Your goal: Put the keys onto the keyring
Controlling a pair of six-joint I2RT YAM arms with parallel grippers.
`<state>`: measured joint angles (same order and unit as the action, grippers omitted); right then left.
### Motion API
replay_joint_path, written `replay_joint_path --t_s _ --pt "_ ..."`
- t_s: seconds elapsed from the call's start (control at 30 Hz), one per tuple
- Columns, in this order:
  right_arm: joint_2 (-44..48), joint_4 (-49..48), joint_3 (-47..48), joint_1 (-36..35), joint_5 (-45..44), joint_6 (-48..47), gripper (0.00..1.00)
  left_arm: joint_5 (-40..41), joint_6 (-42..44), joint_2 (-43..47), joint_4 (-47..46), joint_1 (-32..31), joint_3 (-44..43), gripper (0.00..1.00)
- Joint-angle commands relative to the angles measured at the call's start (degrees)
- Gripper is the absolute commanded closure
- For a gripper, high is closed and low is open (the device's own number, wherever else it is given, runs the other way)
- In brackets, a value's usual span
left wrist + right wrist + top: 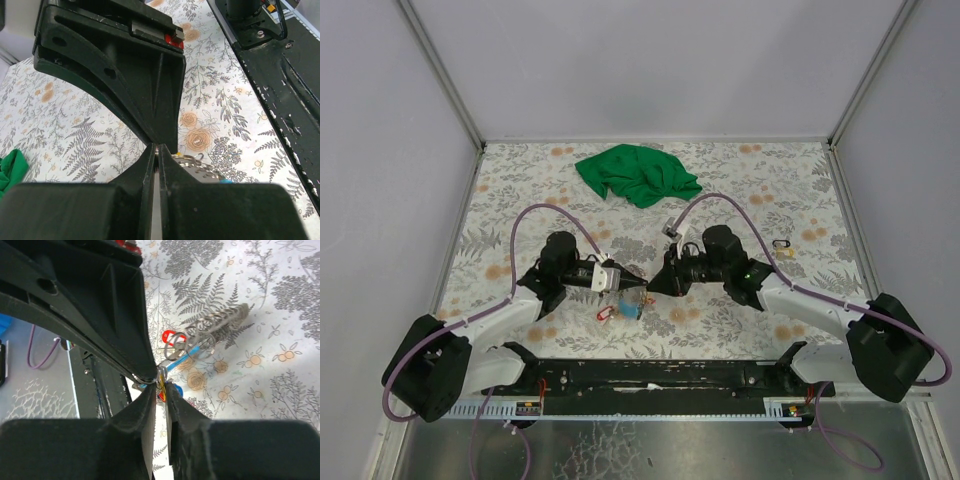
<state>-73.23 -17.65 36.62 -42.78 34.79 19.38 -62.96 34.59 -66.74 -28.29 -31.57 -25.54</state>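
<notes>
My two grippers meet tip to tip above the middle of the table. The left gripper [625,281] is shut on the thin wire of the keyring [158,150]. The right gripper [653,283] is slightly open at a small loop of the same keyring [162,375], with a yellow-red sliver between its fingers. The keyring's coiled, chain-like part [220,322] trails below. The red-tagged key [605,313] and the light blue-tagged key [630,308] sit just under the grippers. They also show in the right wrist view, red [172,336] and blue [186,359]. Whether they hang from the ring I cannot tell.
A crumpled green cloth [638,175] lies at the back centre. A tiny dark-and-yellow item [782,245] lies behind the right arm. The black base rail [650,375] runs along the near edge. Walls close in the table at the left, right and back.
</notes>
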Motion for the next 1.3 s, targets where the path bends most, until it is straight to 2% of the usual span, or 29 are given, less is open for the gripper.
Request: replay_joint_path --t_s 0.0,0.13,0.23,0.5,0.6,0.87,1.27 --pt "4.47 -8.68 1.37 1.51 -5.21 -2.36 0.76 -4.11 -0.53 1.38 0.68 -1.13 -0.40 1.00" --pt "8.44 -8.29 -2.90 2.24 -2.78 -9.83 0.69 -5.49 -4.01 1.27 -4.42 0.11 0.79 1.00" --pt "9.65 -7.68 -4.80 3.18 1.38 -15.16 0.67 -6.33 -4.50 1.09 -4.81 0.26 0.74 1.00" --pt "8.67 -9.28 -7.76 3.30 14.61 -30.97 0.65 -8.52 -4.40 0.66 -4.43 0.35 0.17 1.00" --pt "7.31 -11.23 -8.34 3.23 16.98 -34.67 0.65 -9.57 -4.38 0.30 -4.23 0.37 -0.28 1.00" --pt "2.78 -25.47 -9.92 3.24 21.88 -25.81 0.68 -9.48 -4.64 0.35 -4.79 0.44 -0.25 1.00" --pt "-1.65 -32.69 -10.39 3.15 24.21 -20.14 0.71 -9.21 -6.02 0.42 -6.98 0.36 0.17 1.00"
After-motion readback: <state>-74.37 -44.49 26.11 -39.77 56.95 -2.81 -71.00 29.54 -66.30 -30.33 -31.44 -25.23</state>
